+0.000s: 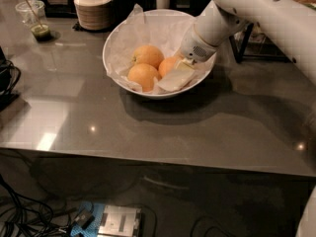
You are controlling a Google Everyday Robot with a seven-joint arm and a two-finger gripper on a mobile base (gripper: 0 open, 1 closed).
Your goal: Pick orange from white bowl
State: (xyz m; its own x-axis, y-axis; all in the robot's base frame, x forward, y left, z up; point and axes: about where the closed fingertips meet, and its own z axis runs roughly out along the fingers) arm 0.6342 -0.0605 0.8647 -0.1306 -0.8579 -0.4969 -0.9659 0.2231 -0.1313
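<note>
The white bowl (118, 38), lined with crinkled white paper, stands on the grey table. Three oranges lie in it: one at the back (147, 56), one at the front left (143, 76) and one to the right (168, 65). My gripper (177, 78) reaches down into the bowl from the upper right. Its pale finger lies against the front of the right orange, partly covering it. The white arm (256, 14) crosses the bowl's right rim.
A stack of small beige bowls (92, 7) stands behind the white bowl at the left. A clear plastic cup (33, 19) with green liquid and a straw stands at the far left. Dark containers line the table's back edge. Cables and a box lie on the floor below.
</note>
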